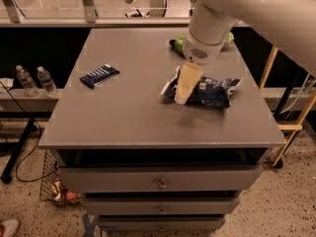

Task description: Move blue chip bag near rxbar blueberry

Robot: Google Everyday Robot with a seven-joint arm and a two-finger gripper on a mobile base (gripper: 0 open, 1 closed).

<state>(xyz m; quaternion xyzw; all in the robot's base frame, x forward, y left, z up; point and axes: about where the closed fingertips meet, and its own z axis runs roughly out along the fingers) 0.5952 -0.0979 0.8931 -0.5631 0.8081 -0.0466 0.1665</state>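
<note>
The blue chip bag (pixel 210 91), dark navy and crinkled, lies flat on the right half of the grey tabletop (pixel 133 107). The rxbar blueberry (pixel 99 75), a small flat dark blue bar, lies on the left part of the top, well apart from the bag. My gripper (pixel 183 87), cream-coloured, hangs from the big white arm (pixel 212 21) and points down over the left end of the chip bag, covering part of it. I cannot tell whether it touches the bag.
A bright green bag (pixel 176 43) lies at the back of the top, mostly hidden by the arm. Drawers (pixel 160 184) sit below the tabletop. Two water bottles (pixel 37 80) stand on a low ledge at the left. A yellow frame (pixel 291 127) stands at the right.
</note>
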